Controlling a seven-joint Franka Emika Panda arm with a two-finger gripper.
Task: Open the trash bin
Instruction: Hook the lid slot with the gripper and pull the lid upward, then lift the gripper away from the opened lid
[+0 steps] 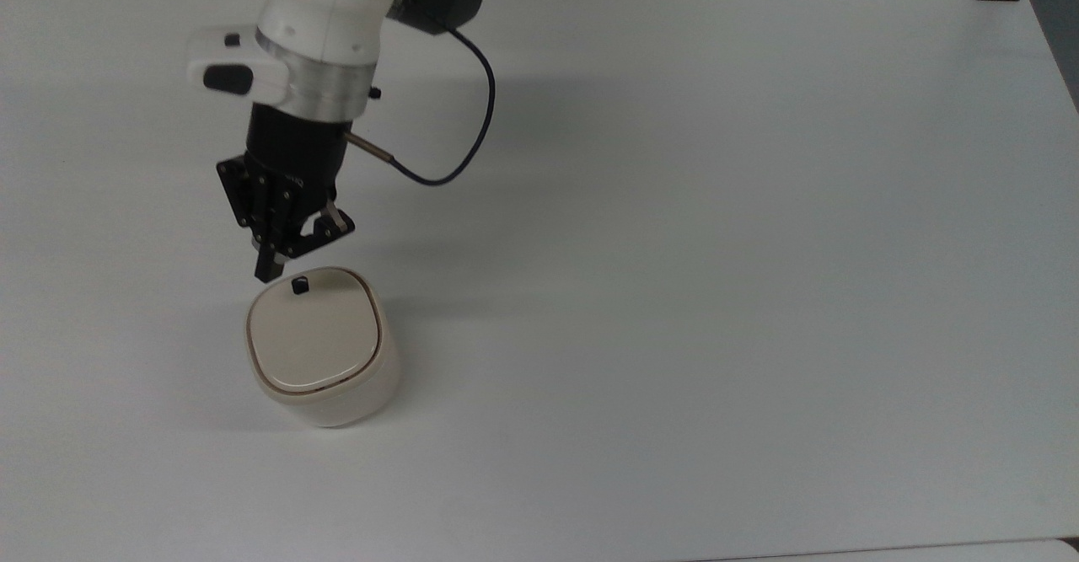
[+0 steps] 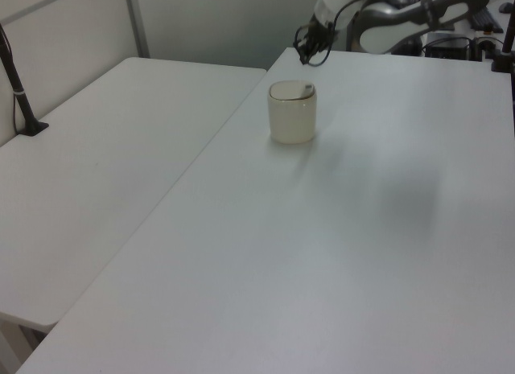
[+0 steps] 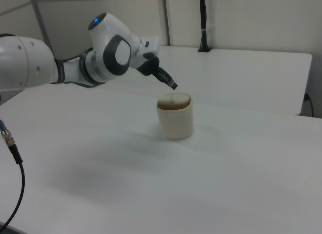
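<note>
Now hand (image 1: 266, 272), fingers pressed together, is rising just above bin (image 1: 324, 351), lid seen flat w/ button (image 1: 298, 286) exposed; button could be missed if descent drifts off-centre.
</note>
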